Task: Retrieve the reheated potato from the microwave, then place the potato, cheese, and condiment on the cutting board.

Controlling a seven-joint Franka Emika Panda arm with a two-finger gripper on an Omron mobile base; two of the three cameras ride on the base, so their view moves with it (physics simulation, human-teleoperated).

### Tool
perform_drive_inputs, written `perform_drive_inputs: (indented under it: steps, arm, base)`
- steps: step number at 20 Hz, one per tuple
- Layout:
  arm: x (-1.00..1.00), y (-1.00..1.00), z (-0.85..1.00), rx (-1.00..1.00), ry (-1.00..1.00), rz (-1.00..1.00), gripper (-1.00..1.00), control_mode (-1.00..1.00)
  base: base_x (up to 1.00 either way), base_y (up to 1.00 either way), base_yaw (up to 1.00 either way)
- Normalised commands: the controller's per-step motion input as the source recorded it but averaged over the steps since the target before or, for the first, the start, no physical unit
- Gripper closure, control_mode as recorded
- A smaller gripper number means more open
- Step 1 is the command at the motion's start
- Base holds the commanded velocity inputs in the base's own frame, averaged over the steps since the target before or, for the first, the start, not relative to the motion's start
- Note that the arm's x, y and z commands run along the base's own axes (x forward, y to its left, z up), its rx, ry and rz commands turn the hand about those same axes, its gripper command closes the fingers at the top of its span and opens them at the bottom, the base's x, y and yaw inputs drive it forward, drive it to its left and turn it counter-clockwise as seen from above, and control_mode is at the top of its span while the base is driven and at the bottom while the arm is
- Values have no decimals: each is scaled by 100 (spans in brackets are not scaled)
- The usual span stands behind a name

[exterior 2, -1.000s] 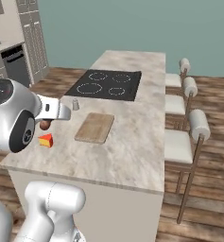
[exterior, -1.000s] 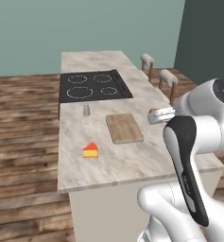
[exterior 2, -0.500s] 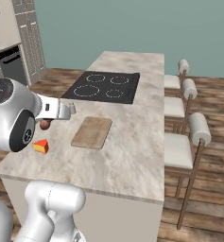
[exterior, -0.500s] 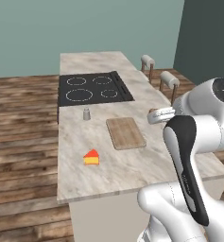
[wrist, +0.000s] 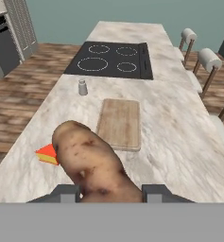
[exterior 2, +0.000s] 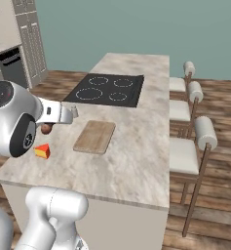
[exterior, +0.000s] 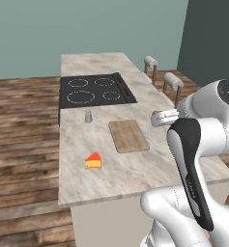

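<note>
The two-finger dark-tipped gripper (wrist: 111,193) is clamped on the speckled tan-brown potato (wrist: 92,163), which sticks out between the jaws and looms large in the hand view. In the right base view the same brown lump (exterior 2: 47,128) peeks out just under the white hand, held above the near left part of the marbled island counter (exterior 2: 136,141).

Beyond the potato lies the flat rectangular light-brown wooden cutting board (wrist: 119,123), bare on top (nothing rests on it). To one side of the potato, on the counter, sits the small triangular cheese wedge (exterior: 93,160), yellow-orange on its sides and red on top; it is apart from the board, nearer the counter's near edge. The small grey cylindrical condiment shaker (exterior: 88,116) stands upright between the board and the black four-ring cooktop (exterior: 94,89), close to the cooktop's front edge.

Along the right side of the island stand white-cushioned stools with wooden legs (exterior 2: 195,141). Wooden plank flooring (exterior: 24,120) surrounds the island.
</note>
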Motion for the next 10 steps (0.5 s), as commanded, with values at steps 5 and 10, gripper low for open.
perform_drive_inputs:
  steps: [5, 10]
  arm:
    - [0, 0, 0, 0, 0, 0, 100, 100]
    - [0, 0, 0, 0, 0, 0, 100, -100]
  base:
    - [0, 0, 0]
    - [0, 0, 0]
